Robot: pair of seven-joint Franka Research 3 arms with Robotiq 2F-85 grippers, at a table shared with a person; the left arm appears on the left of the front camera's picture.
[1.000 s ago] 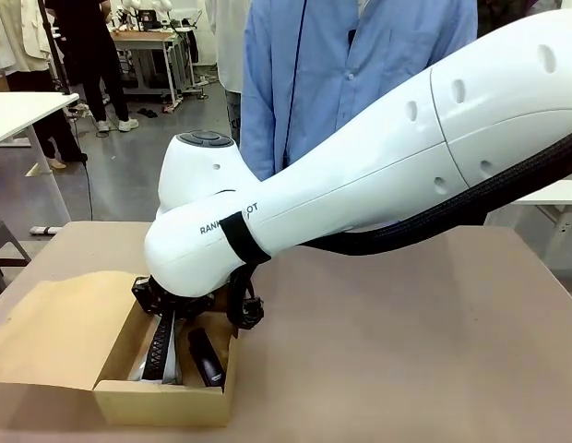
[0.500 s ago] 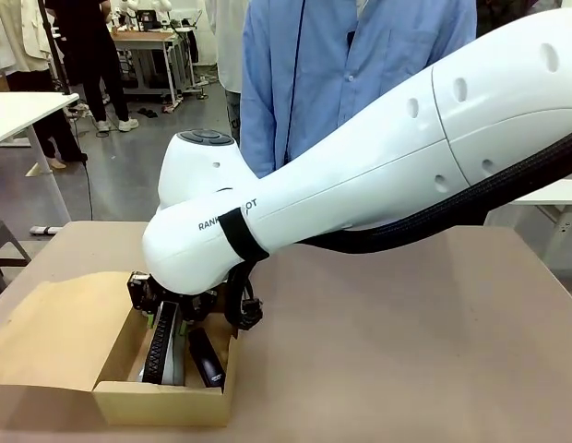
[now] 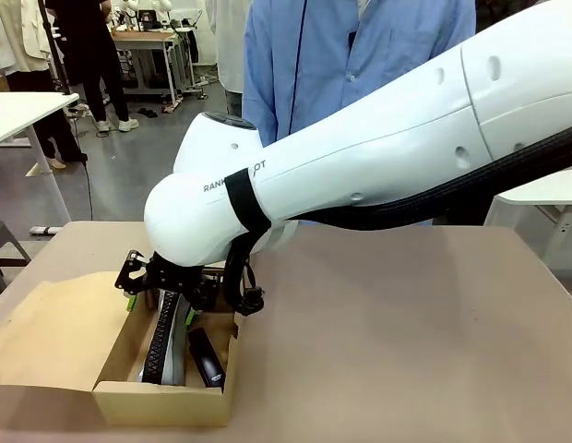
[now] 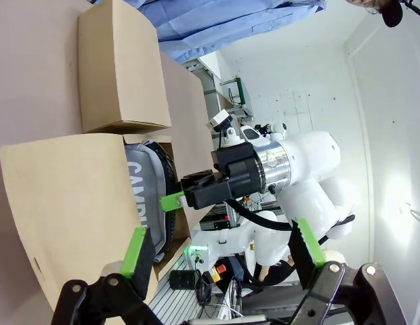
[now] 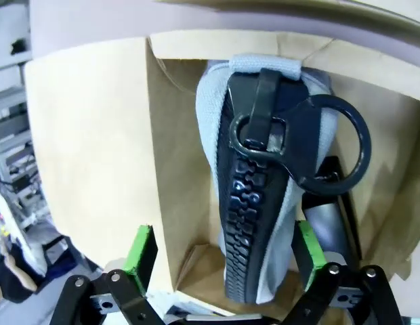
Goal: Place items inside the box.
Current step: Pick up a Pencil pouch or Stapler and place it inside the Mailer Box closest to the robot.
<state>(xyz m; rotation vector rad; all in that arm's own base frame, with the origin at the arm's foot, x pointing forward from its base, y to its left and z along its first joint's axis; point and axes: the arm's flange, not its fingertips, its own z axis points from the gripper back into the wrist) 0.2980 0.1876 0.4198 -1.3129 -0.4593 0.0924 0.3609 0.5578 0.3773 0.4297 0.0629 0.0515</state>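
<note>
While the right gripper [image 5: 226,249] hangs with jaws spread, the grey pouch [image 5: 254,196] stands directly below it inside the box [image 5: 173,176].

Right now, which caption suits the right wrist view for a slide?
Right gripper, fingers open, above the grey zip pouch in the cardboard box.

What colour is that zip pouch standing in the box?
Grey pouch with a dark navy zip; clearest in the right wrist view.

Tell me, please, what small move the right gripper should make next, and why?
Probably lift the right gripper straight up, clear of the box: its jaws stand open, gripping nothing, and the grey pouch sits zip-up inside the box beside a black stapler.
</note>
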